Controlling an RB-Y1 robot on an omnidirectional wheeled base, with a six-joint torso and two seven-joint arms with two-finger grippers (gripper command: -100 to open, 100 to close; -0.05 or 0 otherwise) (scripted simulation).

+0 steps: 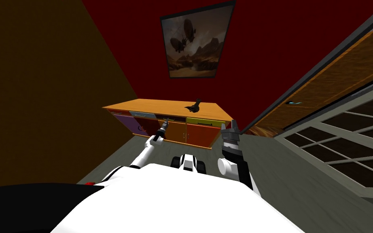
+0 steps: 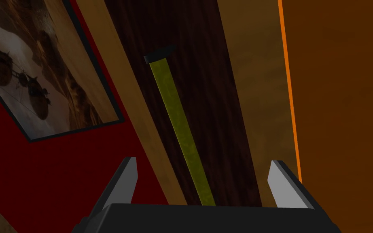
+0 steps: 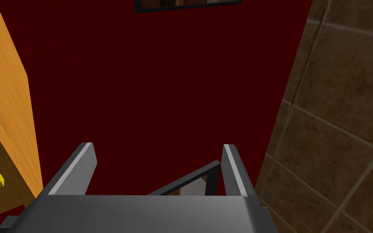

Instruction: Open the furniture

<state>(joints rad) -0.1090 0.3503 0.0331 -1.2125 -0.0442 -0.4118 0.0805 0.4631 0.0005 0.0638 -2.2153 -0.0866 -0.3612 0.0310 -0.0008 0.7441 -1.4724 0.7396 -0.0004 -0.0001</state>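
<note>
Reaching for: the dark drawer front [image 2: 214, 101] in the upper row of the sideboard [image 1: 161, 106], which stood against the red wall under a framed picture [image 1: 196, 40]
Left hand [image 2: 202, 162]: stretched out to that drawer, fingers spread wide, with the yellowish bar handle [image 2: 177, 125] running between them; neither finger seemed to touch the bar
Why held so: the spread fingers straddled the handle across its width, so closing them would likely pinch it for a straight pull
Right hand [image 3: 157, 145]: raised near the sideboard's right end, fingers spread and empty, facing the wall; judged to be parked clear of the drawer's path
On top: a small dark figurine [image 1: 193, 107] sat back from the front edge, so a sliding drawer should leave it alone
Progress: every drawer and door looked shut; the grasp was not yet made
Risk: the bar was thin, and a hand closing off-centre could slip off it
</note>
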